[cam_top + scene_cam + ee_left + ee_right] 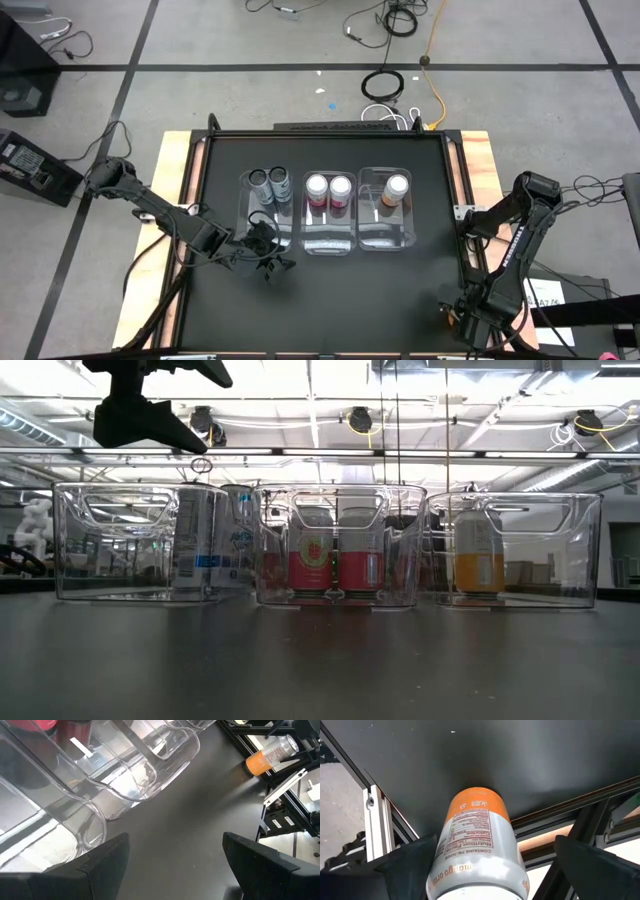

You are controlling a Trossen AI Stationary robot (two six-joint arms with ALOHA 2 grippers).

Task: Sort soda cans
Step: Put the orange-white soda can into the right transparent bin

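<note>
— Cans first: where did they stand?

— Two silver and blue cans (270,183) stood upright at the far end of the left bin (243,215). Two pink cans (329,187) stood side by side at the far end of the middle bin (327,245). One orange can (396,186) stood alone at the far end of the right bin (385,240).

— And the sixth?

— The loose orange can (480,835) was well apart from the bins, down at the near right corner of the black table (350,300). It stood upright by the table's edge, its orange end toward the dark surface.

— Who had it?

— The right gripper (460,315) was right there, with that can between its fingers. The jaws stood wide, and a clear gap showed between the can and one finger (590,865), so that was no grip.

— And the other arm?

— The left gripper (265,262) hung above the table just off the near end of the left bin. Its jaws were spread apart with nothing between them, only bare table beneath.

— How were the bins lined up?

— They stood in one row across the middle of the table, close beside one another.
</note>
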